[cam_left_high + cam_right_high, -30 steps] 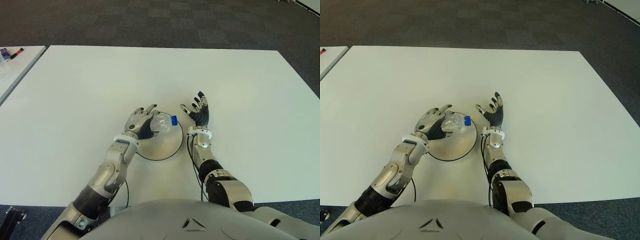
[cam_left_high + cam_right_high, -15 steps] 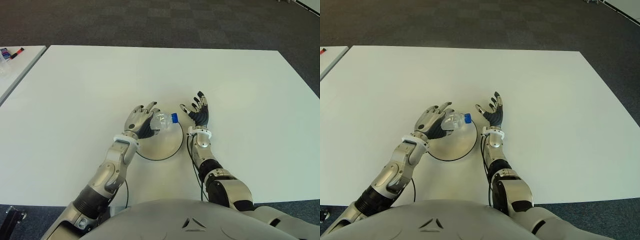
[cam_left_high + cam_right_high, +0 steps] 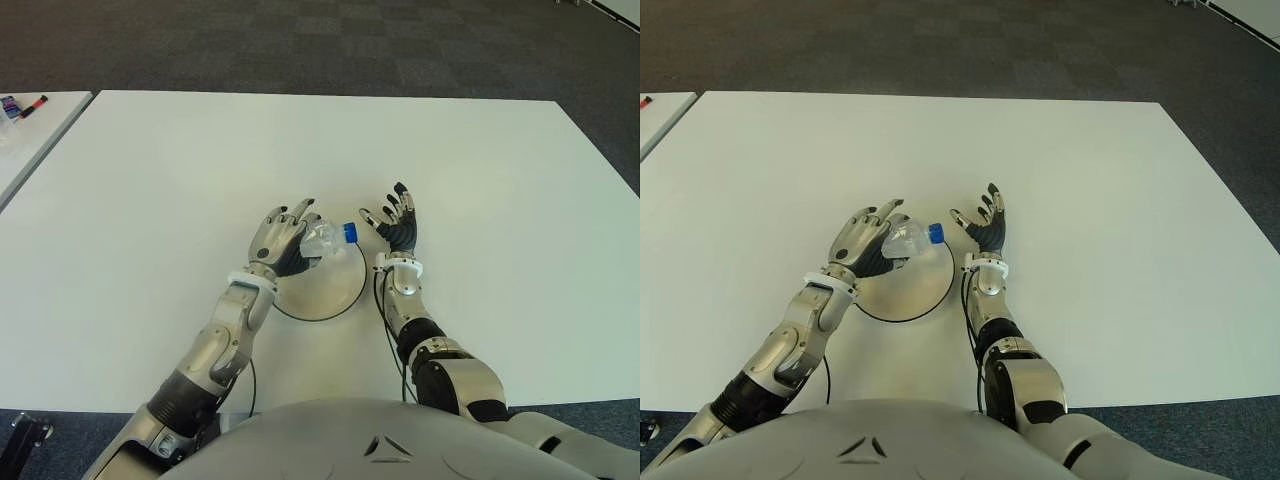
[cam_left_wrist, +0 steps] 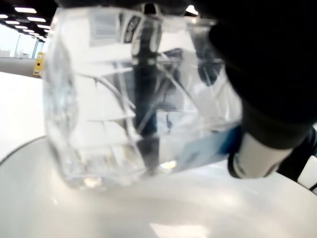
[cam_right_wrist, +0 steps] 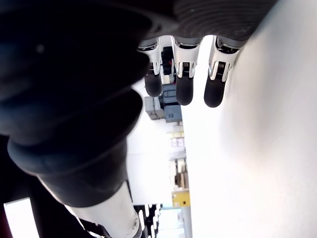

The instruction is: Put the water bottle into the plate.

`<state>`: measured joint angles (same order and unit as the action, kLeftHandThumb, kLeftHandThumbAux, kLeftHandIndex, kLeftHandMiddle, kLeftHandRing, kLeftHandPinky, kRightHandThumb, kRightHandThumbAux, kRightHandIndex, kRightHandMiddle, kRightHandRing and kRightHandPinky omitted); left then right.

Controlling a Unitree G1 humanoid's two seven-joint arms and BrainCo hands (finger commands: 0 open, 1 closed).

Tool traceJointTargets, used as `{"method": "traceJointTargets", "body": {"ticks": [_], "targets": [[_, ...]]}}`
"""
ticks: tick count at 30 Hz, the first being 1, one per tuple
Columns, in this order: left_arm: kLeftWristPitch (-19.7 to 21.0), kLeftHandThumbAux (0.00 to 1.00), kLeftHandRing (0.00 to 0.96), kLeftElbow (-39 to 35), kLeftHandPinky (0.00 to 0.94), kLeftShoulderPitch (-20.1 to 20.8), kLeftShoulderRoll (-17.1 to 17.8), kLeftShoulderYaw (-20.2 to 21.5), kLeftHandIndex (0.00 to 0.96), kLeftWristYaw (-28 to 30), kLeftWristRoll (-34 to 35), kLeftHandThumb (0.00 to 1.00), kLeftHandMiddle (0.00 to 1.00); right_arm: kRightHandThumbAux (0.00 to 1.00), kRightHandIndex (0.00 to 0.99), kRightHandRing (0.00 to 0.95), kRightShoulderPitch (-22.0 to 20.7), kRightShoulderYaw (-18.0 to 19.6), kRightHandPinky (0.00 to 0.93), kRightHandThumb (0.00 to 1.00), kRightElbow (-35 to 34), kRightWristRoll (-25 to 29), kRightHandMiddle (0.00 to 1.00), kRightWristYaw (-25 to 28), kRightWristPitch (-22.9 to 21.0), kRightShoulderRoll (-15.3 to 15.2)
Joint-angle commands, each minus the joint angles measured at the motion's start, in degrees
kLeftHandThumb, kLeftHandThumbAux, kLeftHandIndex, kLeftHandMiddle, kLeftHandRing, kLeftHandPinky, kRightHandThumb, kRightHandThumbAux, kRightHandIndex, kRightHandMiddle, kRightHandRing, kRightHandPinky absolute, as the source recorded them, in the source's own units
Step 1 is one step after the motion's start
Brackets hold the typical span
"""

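Observation:
A clear water bottle [image 3: 322, 240] with a blue cap [image 3: 350, 232] is tilted over the far edge of the round white plate [image 3: 330, 290], cap pointing right and slightly raised. My left hand [image 3: 285, 238] holds the bottle from the left, with its fingers mostly spread. In the left wrist view the bottle [image 4: 133, 99] fills the picture, its lower end just over the plate's surface [image 4: 99, 213]. My right hand [image 3: 395, 222] shows just right of the plate, fingers spread and holding nothing; its fingertips [image 5: 183, 87] hang apart.
The white table [image 3: 480, 170] stretches wide on all sides of the plate. A second table at the far left carries markers [image 3: 25, 104]. A thin black cable [image 3: 384, 320] runs along my right forearm.
The left hand has tipped the bottle so its blue cap rose and shifted slightly away from me. Its fingers have stayed just as spread. The right hand has stayed in place.

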<state>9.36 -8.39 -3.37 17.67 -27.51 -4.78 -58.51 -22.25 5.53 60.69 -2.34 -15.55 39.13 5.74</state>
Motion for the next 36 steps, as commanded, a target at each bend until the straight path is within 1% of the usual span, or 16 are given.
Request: {"method": "traceJointTargets", "body": {"ticks": [1,11,22,26,36], "targets": [[-1.0,0.451,0.0,0.7,0.0,0.2,-0.2,0.6,0.0,-2.7,-0.1,0.117,0.0,0.96,0.097,0.109,1.5,0.2,0.171,0.0,1.7,0.1,0.095,-0.1,-1.3,0.3],[-1.7,0.4,0.0,1.3,0.0,0.1,-0.3,0.7,0.0,-4.4,-0.3,0.11,0.0,0.957,0.092,0.103,1.5,0.2,0.167,0.0,1.8,0.2,0.091,0.0,-1.3,0.3],[-3.1,0.373,0.0,2.1,0.0,0.3,0.1,0.7,0.0,-5.9,-0.3,0.06,0.0,0.959,0.092,0.105,1.5,0.2,0.171,0.0,1.9,0.0,0.093,-0.2,-1.2,0.3],[-4.4,0.398,0.0,2.3,0.0,0.4,1.0,0.7,0.0,-6.6,-0.4,0.014,0.0,0.959,0.093,0.107,1.5,0.1,0.174,0.0,1.9,0.1,0.093,0.0,-1.1,0.3],[-6.2,0.44,0.0,1.8,0.0,0.4,2.2,0.9,0.0,-7.0,-1.1,0.0,0.0,0.957,0.092,0.106,1.5,0.0,0.174,0.0,1.9,-0.2,0.093,-0.1,-1.4,0.2]]}}
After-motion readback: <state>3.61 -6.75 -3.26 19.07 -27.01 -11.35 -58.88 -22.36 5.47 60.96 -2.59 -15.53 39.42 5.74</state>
